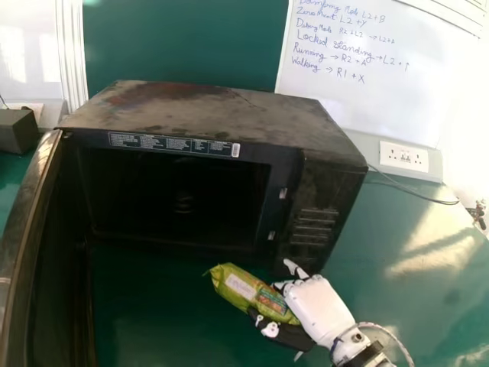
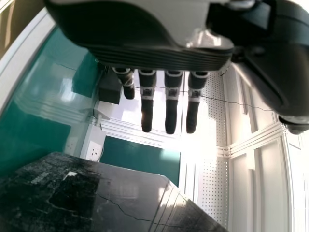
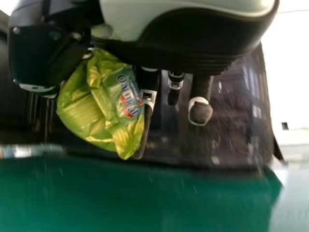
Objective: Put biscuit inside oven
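Biscuit packet (image 1: 237,284), pinched in half-closed right hand (image 1: 317,307), left hand (image 2: 154,55) open

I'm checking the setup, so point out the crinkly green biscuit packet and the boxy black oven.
Crinkly green biscuit packet (image 1: 250,290): head view, middle of its wrapper.
Boxy black oven (image 1: 214,112): head view, its dusty top panel.

The right hand (image 1: 319,308) has a smooth white shell, a black palm side with white patches, a black band (image 1: 368,353) at the wrist and a thin, pale looping cable (image 1: 393,336). The left hand (image 2: 145,54) has a grey-and-black shell, ridged along its edge, and slim black fingers (image 2: 147,116) with silvery collars.
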